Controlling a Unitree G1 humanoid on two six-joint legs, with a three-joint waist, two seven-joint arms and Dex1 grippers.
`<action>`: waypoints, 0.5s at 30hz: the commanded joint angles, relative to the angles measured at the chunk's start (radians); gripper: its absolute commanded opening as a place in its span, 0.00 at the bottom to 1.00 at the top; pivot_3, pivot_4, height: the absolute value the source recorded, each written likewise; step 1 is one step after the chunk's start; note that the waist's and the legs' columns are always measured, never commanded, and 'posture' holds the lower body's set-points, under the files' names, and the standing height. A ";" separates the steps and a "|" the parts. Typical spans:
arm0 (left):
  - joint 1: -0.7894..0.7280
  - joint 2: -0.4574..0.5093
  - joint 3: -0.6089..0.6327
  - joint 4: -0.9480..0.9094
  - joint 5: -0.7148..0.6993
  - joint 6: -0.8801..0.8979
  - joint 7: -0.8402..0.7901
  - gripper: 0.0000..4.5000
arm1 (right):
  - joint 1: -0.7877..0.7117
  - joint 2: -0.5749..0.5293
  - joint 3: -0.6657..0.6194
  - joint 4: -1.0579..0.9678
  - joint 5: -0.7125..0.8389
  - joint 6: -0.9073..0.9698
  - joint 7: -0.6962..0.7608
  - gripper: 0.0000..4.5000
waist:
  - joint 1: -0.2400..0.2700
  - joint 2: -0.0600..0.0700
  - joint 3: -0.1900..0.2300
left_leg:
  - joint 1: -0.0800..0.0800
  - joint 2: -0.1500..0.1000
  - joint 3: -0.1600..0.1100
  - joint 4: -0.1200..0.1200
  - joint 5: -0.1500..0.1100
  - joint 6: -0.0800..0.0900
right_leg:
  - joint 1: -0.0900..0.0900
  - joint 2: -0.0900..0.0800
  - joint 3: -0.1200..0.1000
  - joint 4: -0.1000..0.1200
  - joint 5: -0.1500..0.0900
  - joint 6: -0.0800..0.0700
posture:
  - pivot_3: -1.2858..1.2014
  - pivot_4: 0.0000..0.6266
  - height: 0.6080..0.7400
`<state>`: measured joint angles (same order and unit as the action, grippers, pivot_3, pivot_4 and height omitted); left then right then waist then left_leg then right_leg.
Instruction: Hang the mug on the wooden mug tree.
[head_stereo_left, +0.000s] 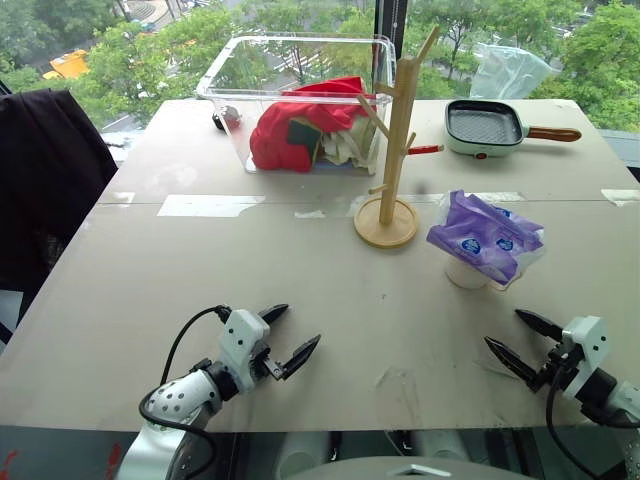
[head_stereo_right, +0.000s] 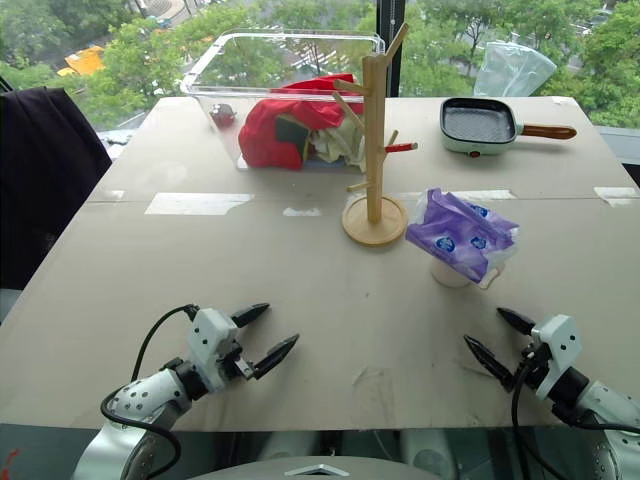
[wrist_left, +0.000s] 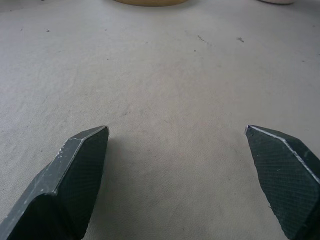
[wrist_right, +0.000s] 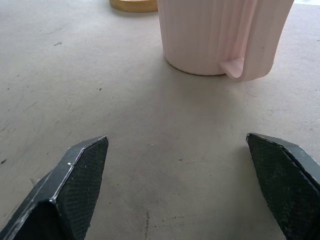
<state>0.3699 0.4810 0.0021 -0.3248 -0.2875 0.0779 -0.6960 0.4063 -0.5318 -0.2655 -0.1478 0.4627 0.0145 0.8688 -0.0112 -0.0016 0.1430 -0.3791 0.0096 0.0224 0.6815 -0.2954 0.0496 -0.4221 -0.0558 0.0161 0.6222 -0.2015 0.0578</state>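
Observation:
The mug (head_stereo_left: 465, 272), white and ribbed, stands upright on the table right of centre. A purple-and-white plastic bag (head_stereo_left: 485, 237) lies over its mouth and hides the inside. In the right wrist view the mug (wrist_right: 215, 35) shows the lower end of its handle (wrist_right: 235, 67) turned toward me. The wooden mug tree (head_stereo_left: 397, 130) stands on its round base (head_stereo_left: 386, 222) just left of the mug, with bare pegs. My right gripper (head_stereo_left: 503, 328) is open above the table's near edge, a short way in front of the mug. My left gripper (head_stereo_left: 300, 325) is open near the front left and holds nothing.
A clear plastic bin (head_stereo_left: 228, 75) with a red cloth and other items stands at the back behind the mug tree. A small frying pan (head_stereo_left: 484, 126) with a wooden handle sits at the back right. A dark garment (head_stereo_left: 45, 180) hangs at the table's left side.

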 joint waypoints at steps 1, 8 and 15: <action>0.039 0.017 -0.029 0.040 0.005 0.018 -0.036 1.00 | 0.006 -0.008 -0.026 -0.023 0.002 -0.013 0.002 0.99 | 0.000 0.000 0.000 | 0.000 0.000 0.000 0.000 0.000 0.000 | 0.000 0.000 0.000 0.000 0.000 0.000 | 0.52 0.24 1.00; 0.012 0.038 -0.022 0.023 -0.013 0.030 -0.057 1.00 | 0.008 -0.004 -0.030 -0.019 -0.006 -0.034 -0.005 0.99 | 0.000 0.000 0.000 | -0.001 0.000 0.000 0.000 0.000 0.000 | -0.001 0.000 0.000 0.000 0.000 0.000 | 0.52 0.24 1.00; -0.001 0.055 -0.022 -0.023 -0.029 0.063 -0.066 1.00 | 0.015 -0.003 -0.050 -0.036 -0.007 -0.050 -0.019 0.99 | 0.001 -0.001 0.001 | -0.001 0.000 0.000 0.000 0.000 0.000 | -0.001 0.000 0.000 0.000 0.000 0.000 | 0.52 0.24 1.00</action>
<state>0.3515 0.5239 0.0080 -0.3433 -0.3103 0.1122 -0.7353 0.4156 -0.5315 -0.2756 -0.1484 0.4486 -0.0114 0.8595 -0.0099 -0.0025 0.1442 -0.3803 0.0096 0.0225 0.6811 -0.2954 0.0496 -0.4233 -0.0560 0.0160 0.6221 -0.2015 0.0578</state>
